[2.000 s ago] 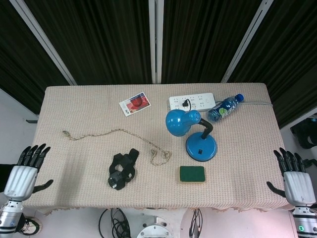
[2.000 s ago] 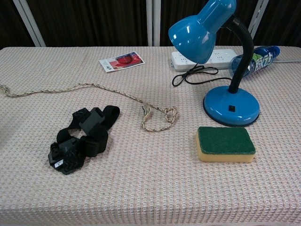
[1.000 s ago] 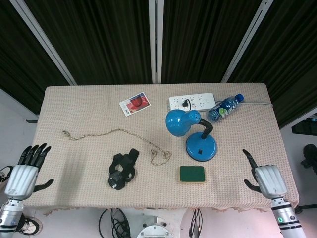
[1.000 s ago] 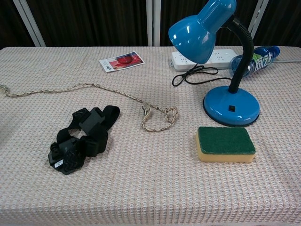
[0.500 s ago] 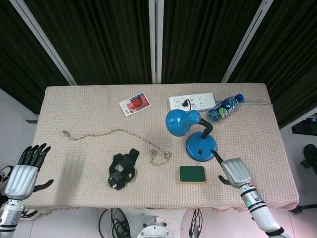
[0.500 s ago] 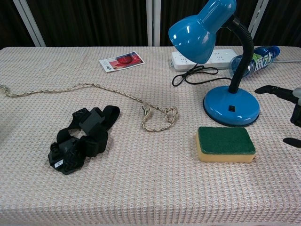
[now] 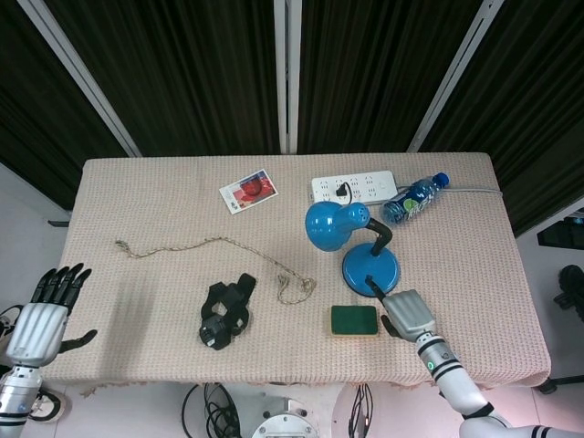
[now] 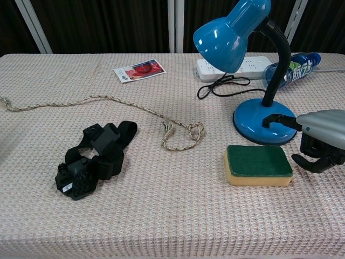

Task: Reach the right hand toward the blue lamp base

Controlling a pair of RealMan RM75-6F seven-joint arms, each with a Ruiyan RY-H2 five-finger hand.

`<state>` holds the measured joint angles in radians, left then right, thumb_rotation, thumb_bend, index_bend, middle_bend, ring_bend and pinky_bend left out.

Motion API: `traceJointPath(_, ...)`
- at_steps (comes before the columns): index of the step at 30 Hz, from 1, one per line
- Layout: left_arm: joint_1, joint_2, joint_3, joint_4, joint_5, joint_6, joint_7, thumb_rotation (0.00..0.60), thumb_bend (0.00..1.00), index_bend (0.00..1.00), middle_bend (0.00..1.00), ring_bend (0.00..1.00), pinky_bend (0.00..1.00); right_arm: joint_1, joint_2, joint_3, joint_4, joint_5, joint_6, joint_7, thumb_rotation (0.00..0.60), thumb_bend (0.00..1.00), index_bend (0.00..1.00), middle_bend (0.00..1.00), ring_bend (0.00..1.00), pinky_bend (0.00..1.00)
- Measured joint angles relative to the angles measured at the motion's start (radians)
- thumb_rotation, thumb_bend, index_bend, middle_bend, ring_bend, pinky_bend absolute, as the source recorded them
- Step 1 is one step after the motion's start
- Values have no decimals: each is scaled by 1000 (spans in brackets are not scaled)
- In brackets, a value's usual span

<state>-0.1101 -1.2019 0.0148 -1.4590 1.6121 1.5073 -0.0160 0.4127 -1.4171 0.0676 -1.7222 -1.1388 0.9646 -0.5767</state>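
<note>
The blue lamp base (image 8: 264,121) stood on the right half of the bench (image 7: 137,196), its black neck rising to the blue lamp shade (image 8: 232,33) that leaned toward the left. In the head view the base sat just behind a green-topped sponge (image 7: 354,319) and in front of a white power strip (image 7: 353,186) and a water bottle (image 7: 415,196) lying on its side.

The reach looked nearly finished. The right robot hand (image 8: 318,137) had its dark extended finger (image 8: 276,120) over the near right part of the base, at or just above the surface; whether it actually touched could not be told from either view. What seemed left, at most, was a small closing of that last gap.

That robot hand held nothing. One finger pointed forward at the base and a thumb-like digit curved apart below it, beside the sponge, so the robot hand read as loosely spread and not clenched; how the remaining fingers lay was hidden under the silver back of the hand.

Farther out, a coiled rope (image 8: 180,135) trailed leftward across the bench, a black strap bundle (image 8: 94,159) lay near the front, and a photo card (image 8: 139,70) lay toward the back. The left robot hand (image 7: 41,319) hung off the bench's left front corner, fingers spread and empty.
</note>
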Motion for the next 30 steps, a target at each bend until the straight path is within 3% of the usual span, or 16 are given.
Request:
traceJointPath(5, 0, 0, 0, 2, 2, 1, -3, 600, 0, 0, 0, 0, 0, 8, -10, -14, 7, 29, 20, -20, 600, 578, 0, 949, 868, 849)
traceJointPath(30, 1, 1, 0, 3, 0, 4, -4, 600, 0, 0, 0, 0, 0, 43, -41, -60, 30, 90, 51, -35, 600, 590, 0, 949, 868, 849)
